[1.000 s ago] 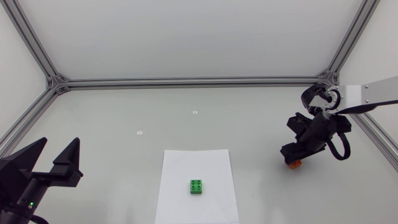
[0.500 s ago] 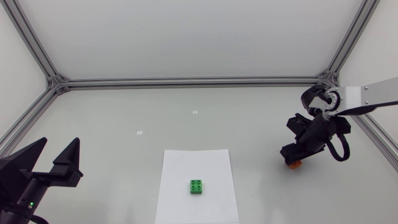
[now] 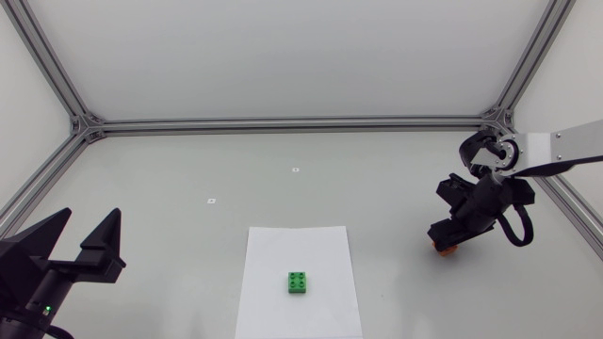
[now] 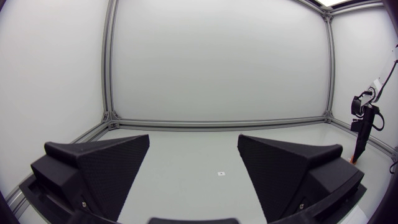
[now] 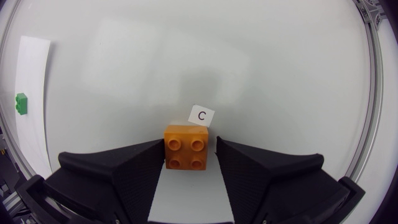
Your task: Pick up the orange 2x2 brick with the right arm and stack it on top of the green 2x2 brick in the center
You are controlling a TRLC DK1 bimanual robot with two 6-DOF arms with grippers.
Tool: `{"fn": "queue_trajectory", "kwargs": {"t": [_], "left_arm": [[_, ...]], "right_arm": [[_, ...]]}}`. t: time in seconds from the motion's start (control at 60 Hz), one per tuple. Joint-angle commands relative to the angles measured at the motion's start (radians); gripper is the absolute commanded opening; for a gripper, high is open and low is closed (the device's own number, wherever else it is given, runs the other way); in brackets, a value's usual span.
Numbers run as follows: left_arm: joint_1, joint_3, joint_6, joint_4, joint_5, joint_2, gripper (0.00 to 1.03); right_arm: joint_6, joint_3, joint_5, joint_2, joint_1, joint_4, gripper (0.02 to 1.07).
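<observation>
**Q:** Currently, where is the orange 2x2 brick located?
**A:** It sits studs-up on the desk, at the right of the head frame, below mid-height. It lies between the fingers of the right gripper, which is lowered over it.

**Q:** What is the state of the right fingers?
**A:** They are spread, not pinching. In the right wrist view, one finger meets or nearly meets one side of the orange 2x2 brick. A thin strip of desk shows between the opposite side and the other finger. A small white label card lies just ahead of the brick, by its far edge.

**Q:** Where is the green 2x2 brick?
**A:** It is in the lower centre of the head frame, studs-up, on a white paper sheet, in the sheet's lower half. It is well apart from the orange 2x2 brick, and bare desk lies between the sheet and the right gripper.

**Q:** Where is the left arm?
**A:** The left gripper is at the lower left of the head frame, well apart from both bricks. Its fingers are spread wide.

**Q:** Are there other items on the desk?
**A:** There are two small white markers. One is at the upper centre of the head frame. The other is to its left and slightly lower.
</observation>
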State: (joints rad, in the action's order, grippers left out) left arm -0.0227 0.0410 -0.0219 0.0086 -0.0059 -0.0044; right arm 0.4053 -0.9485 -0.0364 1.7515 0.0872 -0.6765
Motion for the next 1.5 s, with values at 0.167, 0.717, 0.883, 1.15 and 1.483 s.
{"fn": "queue_trajectory", "kwargs": {"t": [0.167, 0.717, 0.883, 1.15, 1.483], "left_arm": [[0.003, -0.041, 0.013, -0.013, 0.004, -0.008, 0.99], [0.003, -0.041, 0.013, -0.015, 0.004, -0.008, 0.99], [0.003, -0.041, 0.013, -0.015, 0.006, -0.008, 0.99], [0.003, -0.041, 0.013, -0.015, 0.004, -0.008, 0.99], [0.003, -0.041, 0.013, -0.015, 0.004, -0.008, 0.99]], "right_arm": [[0.026, 0.017, -0.011, -0.012, 0.008, -0.003, 0.52], [0.029, 0.040, -0.023, -0.093, -0.010, -0.028, 0.32], [0.026, 0.045, -0.025, -0.135, -0.014, -0.041, 0.26], [0.038, 0.047, -0.030, -0.247, -0.052, -0.064, 0.08], [0.122, 0.071, 0.064, -0.360, -0.219, -0.106, 0.08]]}}
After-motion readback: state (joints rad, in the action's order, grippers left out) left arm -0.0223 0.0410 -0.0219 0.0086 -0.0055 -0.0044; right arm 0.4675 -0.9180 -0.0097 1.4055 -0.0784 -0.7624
